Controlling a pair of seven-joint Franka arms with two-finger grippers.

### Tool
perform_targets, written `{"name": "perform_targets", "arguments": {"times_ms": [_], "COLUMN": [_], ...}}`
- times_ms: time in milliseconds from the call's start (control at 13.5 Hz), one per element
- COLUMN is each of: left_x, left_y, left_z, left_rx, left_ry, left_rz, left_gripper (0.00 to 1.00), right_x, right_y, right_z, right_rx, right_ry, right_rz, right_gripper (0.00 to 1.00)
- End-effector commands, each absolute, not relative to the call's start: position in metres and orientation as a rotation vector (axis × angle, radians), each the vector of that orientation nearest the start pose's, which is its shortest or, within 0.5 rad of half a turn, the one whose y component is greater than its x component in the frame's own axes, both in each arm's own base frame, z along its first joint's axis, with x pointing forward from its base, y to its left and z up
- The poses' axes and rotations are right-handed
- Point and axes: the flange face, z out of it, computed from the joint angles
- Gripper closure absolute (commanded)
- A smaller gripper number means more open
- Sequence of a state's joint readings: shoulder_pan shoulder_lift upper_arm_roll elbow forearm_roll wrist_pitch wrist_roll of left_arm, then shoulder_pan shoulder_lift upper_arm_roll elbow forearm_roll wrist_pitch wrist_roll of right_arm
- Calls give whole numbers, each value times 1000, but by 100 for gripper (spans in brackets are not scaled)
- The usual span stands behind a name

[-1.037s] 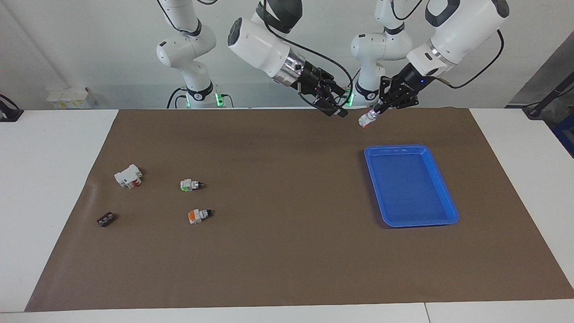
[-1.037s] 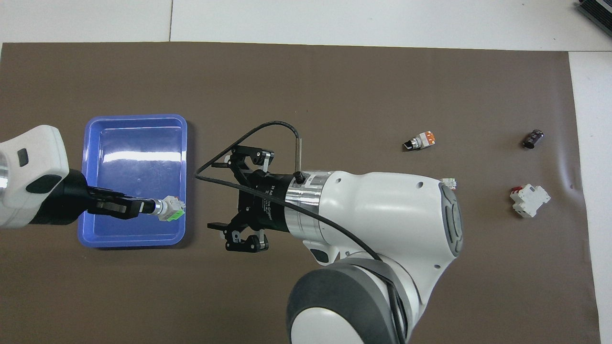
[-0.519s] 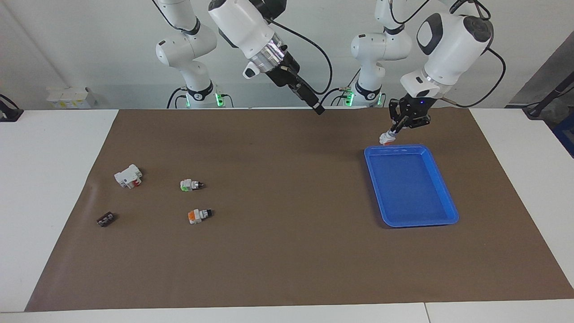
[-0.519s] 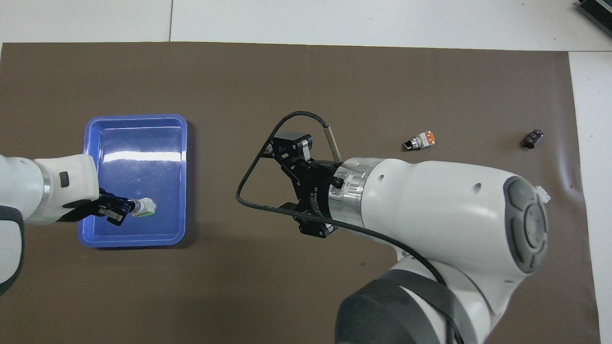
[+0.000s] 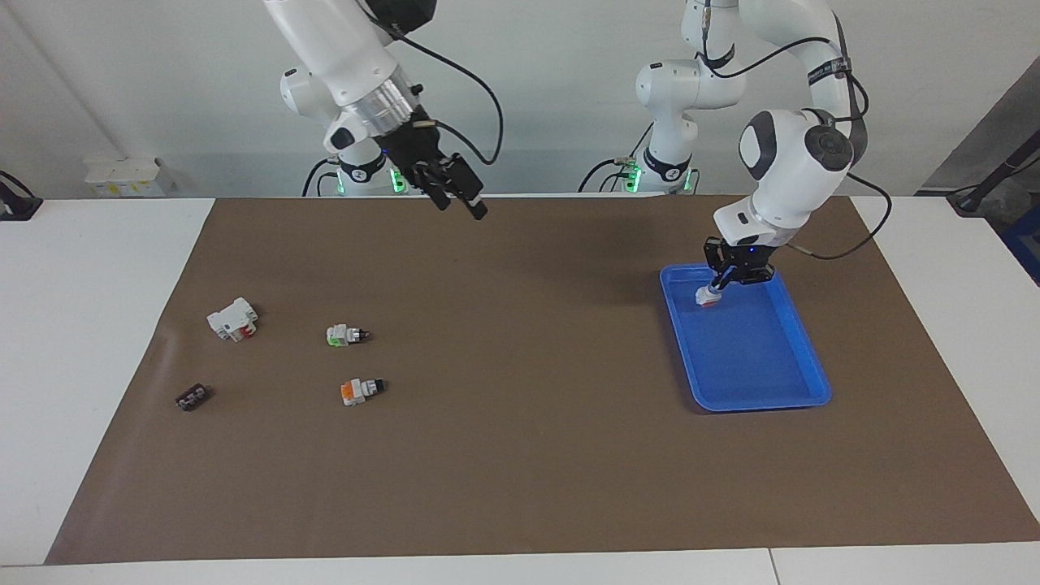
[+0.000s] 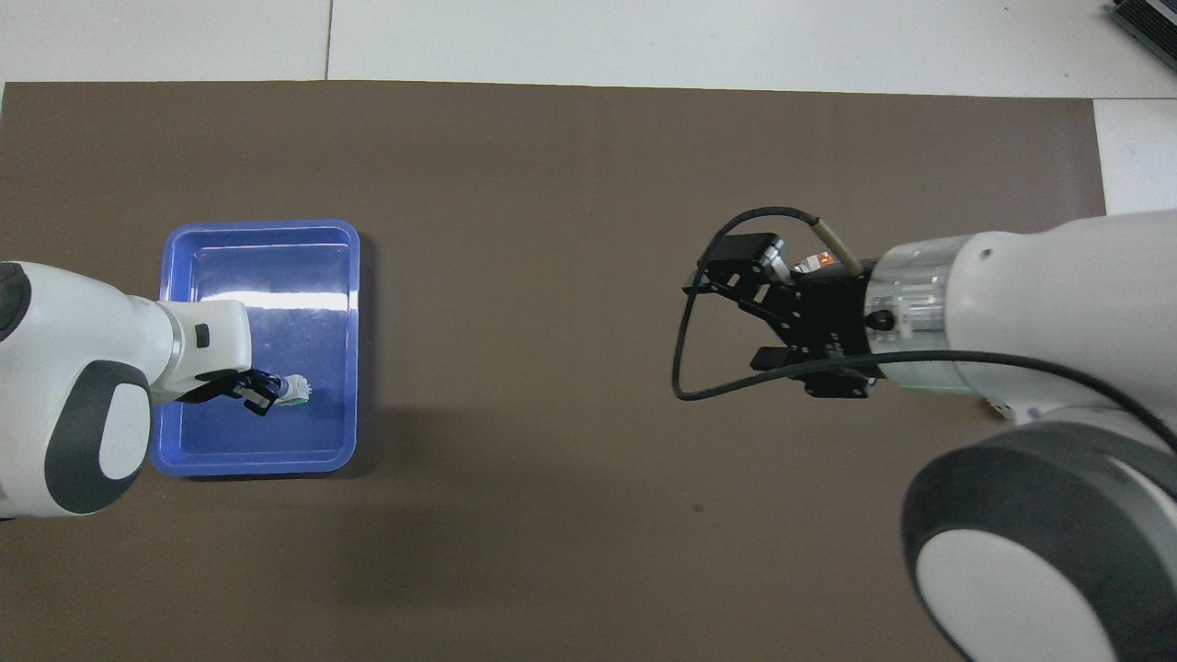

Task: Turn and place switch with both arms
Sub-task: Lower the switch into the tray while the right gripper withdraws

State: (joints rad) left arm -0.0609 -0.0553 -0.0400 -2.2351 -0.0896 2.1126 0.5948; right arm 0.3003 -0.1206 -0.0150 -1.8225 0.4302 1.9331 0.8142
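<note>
On the brown mat, the left gripper (image 5: 718,286) grips the switch (image 5: 708,297) low inside the blue tray (image 5: 800,390), only release remaining, while the right gripper (image 5: 459,197) hangs open, empty.

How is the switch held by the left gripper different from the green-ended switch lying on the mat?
The held switch hangs in the shut left gripper over the blue tray, sticking out sideways; the green-ended switch on the mat lies flat, untouched, toward the right arm's end. Both look alike: small, white-grey bodies.
</note>
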Motion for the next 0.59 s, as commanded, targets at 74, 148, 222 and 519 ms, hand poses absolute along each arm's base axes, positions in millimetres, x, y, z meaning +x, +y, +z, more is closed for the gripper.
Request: {"name": "perform_targets", "arguments": {"times_ms": [74,148,222,519], "left_x": [497,500,505,505], "left_y": [-55,-58,-60,-51], "left_z": [390,393,400,450], "left_rx": [-3016,-3011,-3009,-3030], "left_ry": [1085,1095,1098,1003], "left_rz": [59,50,38,-35], "left_gripper": [31,12,2,1], "right_x": [515,520,524,541], "right_y": [123,110,94,47], "right_z": [612,620,624,628], "right_rx": [-2828,-2905,-2960,-3046], "right_ry": [490,433,391,282], "right_rz": [-130,-197,-197,-141], "right_gripper": [1,1,1,1]}}
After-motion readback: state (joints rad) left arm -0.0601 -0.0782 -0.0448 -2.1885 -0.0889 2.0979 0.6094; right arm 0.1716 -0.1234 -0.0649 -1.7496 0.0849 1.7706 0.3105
